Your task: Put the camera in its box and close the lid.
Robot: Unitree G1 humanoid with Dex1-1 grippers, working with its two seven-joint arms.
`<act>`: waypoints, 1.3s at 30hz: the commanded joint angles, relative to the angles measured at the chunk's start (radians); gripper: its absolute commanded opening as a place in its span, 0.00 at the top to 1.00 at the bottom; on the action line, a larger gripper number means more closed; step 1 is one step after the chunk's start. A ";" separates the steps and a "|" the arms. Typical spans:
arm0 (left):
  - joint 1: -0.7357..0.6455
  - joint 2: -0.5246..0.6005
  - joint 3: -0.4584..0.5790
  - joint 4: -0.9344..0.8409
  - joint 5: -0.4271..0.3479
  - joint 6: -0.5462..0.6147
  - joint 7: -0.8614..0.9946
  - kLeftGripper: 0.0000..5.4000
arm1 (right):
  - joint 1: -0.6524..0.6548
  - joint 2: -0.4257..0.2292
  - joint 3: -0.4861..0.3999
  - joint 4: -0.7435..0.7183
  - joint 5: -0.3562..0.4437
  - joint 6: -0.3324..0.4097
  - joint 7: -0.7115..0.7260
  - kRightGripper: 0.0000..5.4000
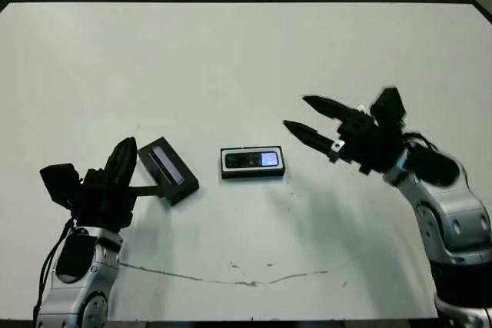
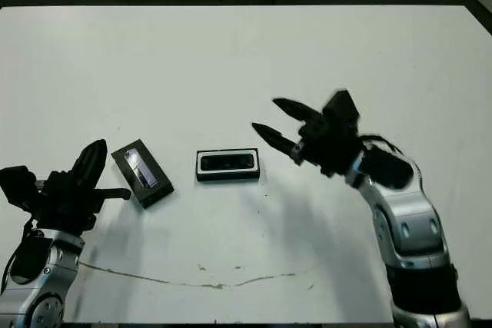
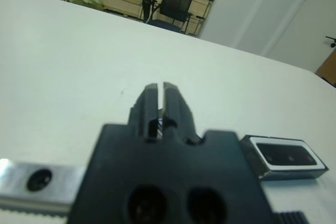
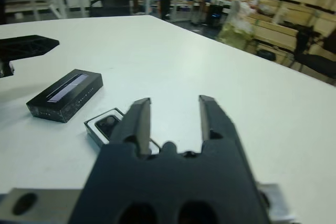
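Head view: camera (image 1: 252,160) already in box (image 1: 253,172) mid-table, lid (image 1: 167,170) just left by pressed-together left jaws (image 1: 123,160), right jaws (image 1: 306,116) spread; skewed lid could shove box.

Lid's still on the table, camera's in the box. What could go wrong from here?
1. The lid lies askew to the box, so it could go on crooked unless turned to line up.
2. The left tool sits shut right beside the lid; opening or reaching could nudge it away.
3. The open right tool hovers near the box and could bump it, shifting the camera.
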 commanded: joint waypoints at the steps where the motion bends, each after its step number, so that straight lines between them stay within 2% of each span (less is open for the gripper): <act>1: 0.013 0.006 0.001 0.003 0.007 0.013 0.005 1.00 | 0.101 0.027 -0.024 -0.008 0.022 -0.057 -0.040 0.79; 4: 0.014 0.009 0.003 0.001 0.011 0.012 0.005 1.00 | 0.161 0.047 -0.032 -0.002 0.034 -0.103 -0.068 0.92; 6: 0.016 0.020 0.006 -0.003 0.017 0.011 -0.001 1.00 | 0.193 0.057 -0.041 -0.010 0.054 -0.104 -0.085 1.00; 12: 0.012 0.097 0.068 -0.046 -0.028 0.099 -0.026 1.00 | 0.253 0.043 -0.059 -0.048 0.064 -0.118 -0.110 1.00; 16: -0.007 0.168 0.134 -0.072 -0.078 0.208 -0.028 1.00 | 0.258 0.046 -0.066 -0.038 0.078 -0.141 -0.106 1.00; 21: -0.026 0.256 0.207 -0.095 -0.168 0.333 -0.051 1.00 | 0.283 0.069 -0.066 -0.072 0.099 -0.102 -0.170 1.00; 25: -0.027 0.357 0.219 -0.112 -0.144 0.376 -0.088 1.00 | 0.304 0.052 -0.057 -0.114 0.086 -0.076 -0.210 1.00; 30: -0.053 0.451 0.246 -0.122 -0.185 0.469 -0.133 1.00 | 0.305 0.043 -0.059 -0.113 0.091 -0.079 -0.218 1.00; 35: -0.140 0.580 0.259 -0.102 -0.239 0.656 -0.173 1.00 | 0.302 0.041 -0.062 -0.108 0.115 -0.075 -0.210 1.00; 39: -0.286 0.674 0.221 -0.053 -0.281 0.876 -0.179 1.00 | 0.302 0.036 -0.061 -0.105 0.116 -0.066 -0.215 1.00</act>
